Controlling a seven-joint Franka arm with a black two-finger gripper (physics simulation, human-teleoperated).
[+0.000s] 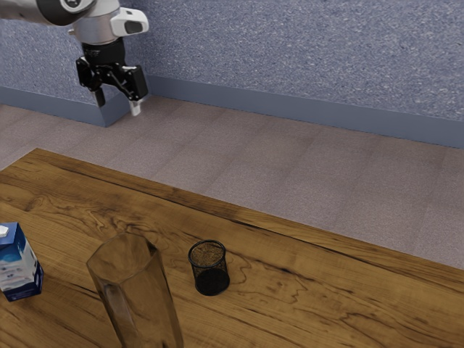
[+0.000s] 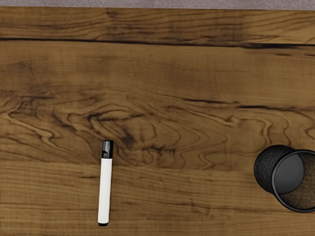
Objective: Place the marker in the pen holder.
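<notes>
Wood grain streaks the desk (image 2: 162,71); on it, in the wrist view, the marker (image 2: 105,189) lies flat, well apart from the pen holder (image 2: 270,167), long axis nearly square to the visible edge, black cap toward it. The exterior view shows a carton (image 1: 19,270), a vase (image 1: 138,297) and the raised gripper (image 1: 117,102), fingers spread.

The table (image 1: 312,308) is surfaced in smooth wood, marked by dark grain and lit by a faint sheen. The holder (image 1: 211,280) is formed of fine black mesh, metallic in look, and finished with a smooth rim. The marker (image 2: 105,189) is cased in smooth white plastic and topped with glossy black. The vase (image 1: 138,290) is made of clear, glossy, glass-like material. The wall (image 1: 290,58) is given a speckled, rough-looking finish.
</notes>
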